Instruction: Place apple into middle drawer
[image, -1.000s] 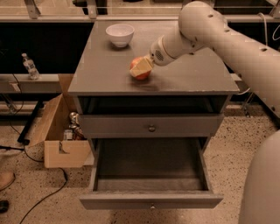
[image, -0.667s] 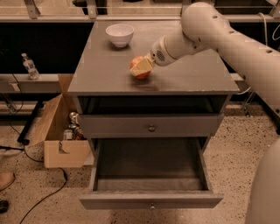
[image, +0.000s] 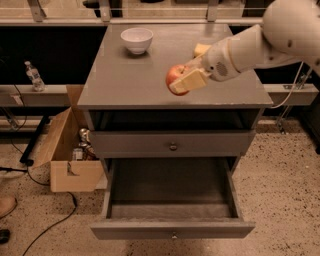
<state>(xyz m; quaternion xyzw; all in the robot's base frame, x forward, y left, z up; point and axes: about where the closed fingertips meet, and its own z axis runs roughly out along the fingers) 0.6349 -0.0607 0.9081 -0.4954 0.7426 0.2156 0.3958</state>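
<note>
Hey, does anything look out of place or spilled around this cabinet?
Nothing looks spilled or damaged. The gripper holds the apple above the cabinet top, the middle drawer below stands open, and the white bowl sits upright at the back.

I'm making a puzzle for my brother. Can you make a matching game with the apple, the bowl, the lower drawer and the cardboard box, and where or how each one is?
Things:
1. apple
2. bowl
3. lower drawer
4. cardboard box

Where or how:
A. on the floor, left of the cabinet
B. pulled open
C. held in the robot's hand, above the front of the cabinet's top
D. at the back of the cabinet's top

Pairs: 1-C, 2-D, 3-B, 4-A.
</note>
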